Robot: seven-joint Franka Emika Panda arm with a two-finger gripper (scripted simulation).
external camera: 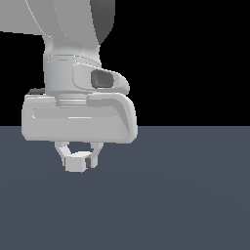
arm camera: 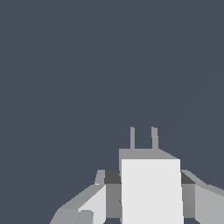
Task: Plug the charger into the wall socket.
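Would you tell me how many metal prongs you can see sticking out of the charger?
2. Both prongs rise side by side from the end of the charger held in the gripper; the exterior view hides them.

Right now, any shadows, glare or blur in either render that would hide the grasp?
Exterior view: flat even lighting, sharp, no glare, no cast shadow on the slate-grey floor; the small off-white block-shaped charger reads clearly between the fingers. Wrist view: equally crisp, the charger's bright face nearly blown out but its two prongs are distinct; the socket is out of frame.
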